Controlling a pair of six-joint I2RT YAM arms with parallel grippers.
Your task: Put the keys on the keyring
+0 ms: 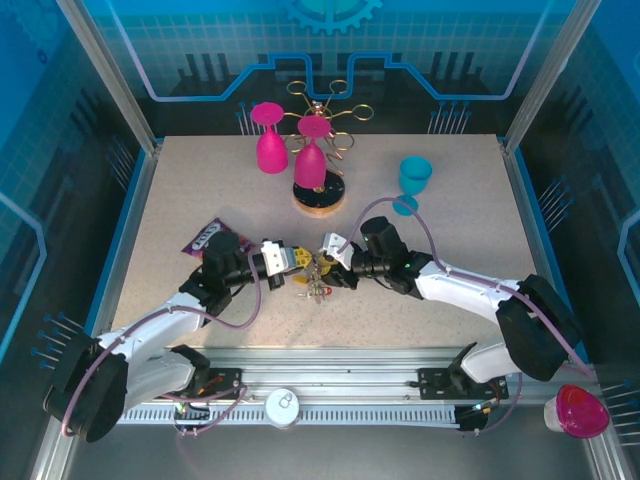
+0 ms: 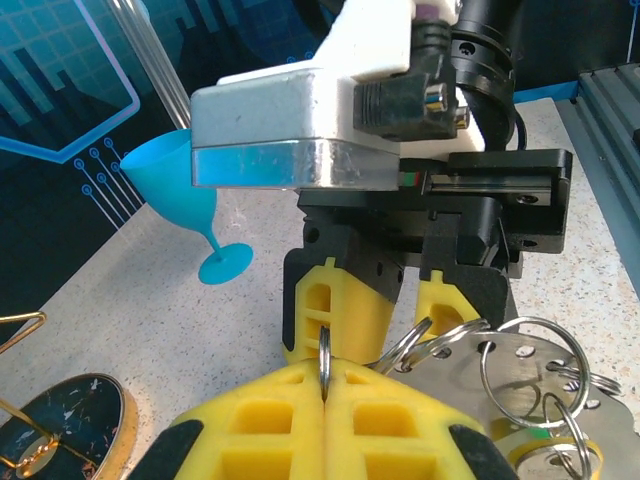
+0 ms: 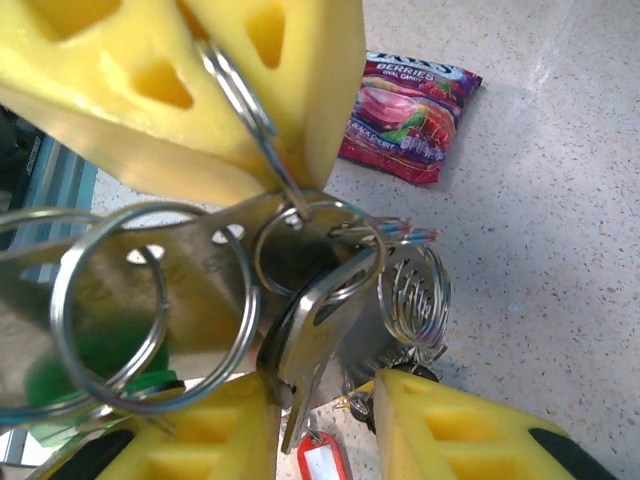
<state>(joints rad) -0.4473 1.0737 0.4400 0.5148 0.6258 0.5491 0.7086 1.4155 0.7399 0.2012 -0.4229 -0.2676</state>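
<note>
The left pincer (image 2: 325, 385) is clamped shut on a thin wire loop, which I take to be the keyring (image 2: 325, 350). It stands on edge between the yellow pads, above the middle of the surface (image 1: 450, 230). The right pincer (image 3: 325, 395) faces it nose to nose, jaws narrowly parted. A silver key (image 3: 315, 335) hangs in the gap against one pad. The right wrist view is too crowded to tell whether the key is pinched or only resting there. The rest of the keys (image 1: 318, 280) dangle under the two pincers in one bunch, with a perforated metal plate (image 2: 450, 385) and a red tag (image 3: 315, 462).

The step in hand looks like threading. To do it well, the left arm should hold the loop dead still and keep its split end facing the partner. The right should close squarely on the key's head, so that the hole stays free. It should then feed the hole along the wire with a small rotation rather than a push, because a push would twist the loop in the pads. The smaller rings crowding the same spot may snag, so the one key needs separating from the bunch first.

Room is good. The snack packet (image 3: 410, 115) lies to the left, the rack base (image 1: 318, 196) is behind, and the blue glass (image 1: 413, 178) is back right. All are apart from the work. The rails are well away, so both wrists can swing sideways and toward the near edge.
</note>
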